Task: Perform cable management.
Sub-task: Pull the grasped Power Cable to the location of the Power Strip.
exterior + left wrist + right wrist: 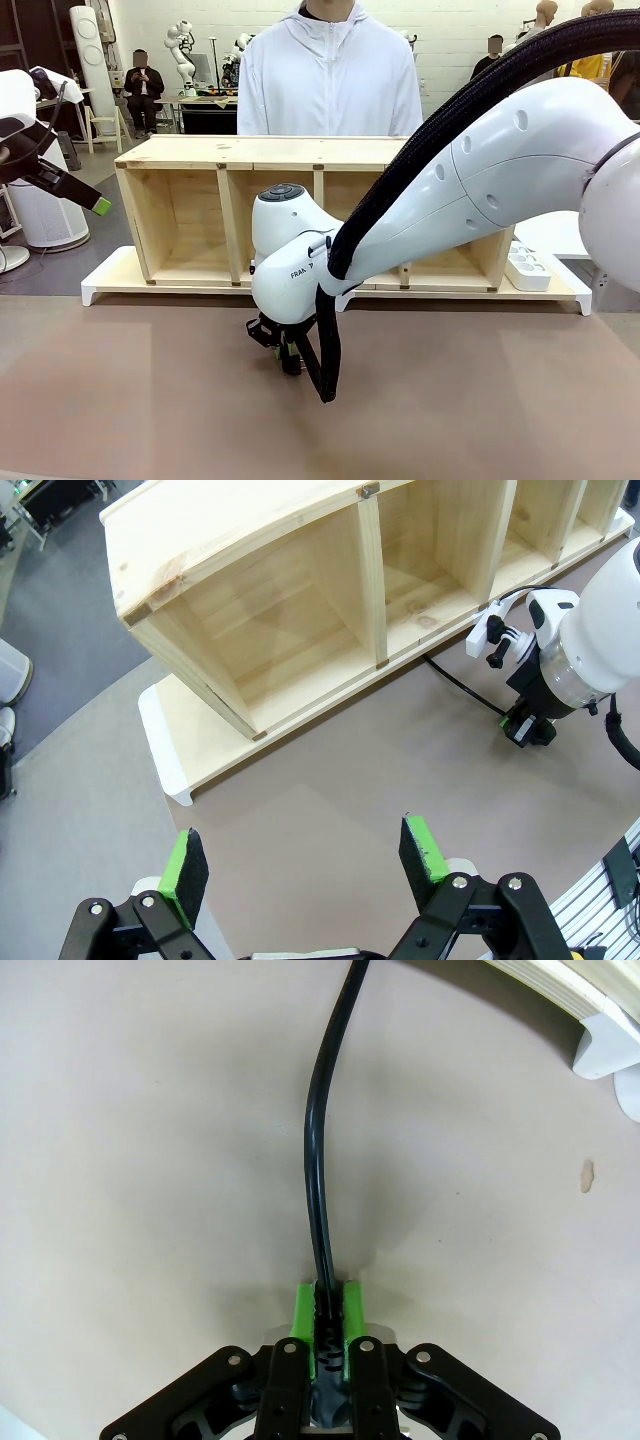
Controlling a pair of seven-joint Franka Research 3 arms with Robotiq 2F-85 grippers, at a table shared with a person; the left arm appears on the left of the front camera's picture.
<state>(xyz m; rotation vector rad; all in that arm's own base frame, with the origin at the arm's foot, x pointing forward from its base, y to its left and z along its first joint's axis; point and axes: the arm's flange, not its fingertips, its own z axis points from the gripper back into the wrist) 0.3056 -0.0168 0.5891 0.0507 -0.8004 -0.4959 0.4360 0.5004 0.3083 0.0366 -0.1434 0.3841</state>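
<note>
One cable (313, 1160) is clamped tight in the right gripper (328, 1310), low over the table (150, 1160); the left gripper (302, 858) is held wide open and empty.

**Robotics laboratory, seen across the work desk.** A white jointed robot arm (520, 170), trailing a ribbed black hose (470, 95), reaches over a plain brown desk (120, 400). The left pincer (300, 852), black with green pads, appears in the view of a camera mounted on its own wrist. A bare wooden shelf unit (190, 150) stands along the desk's far edge, and a person in a white jacket (330, 85) stands behind it. Slotted metal framing (605, 905) runs beside the desk. Beyond are a white-painted brick wall (455, 25), a grey floor (60, 630) and a seated person (145, 85) at a work table.
</note>
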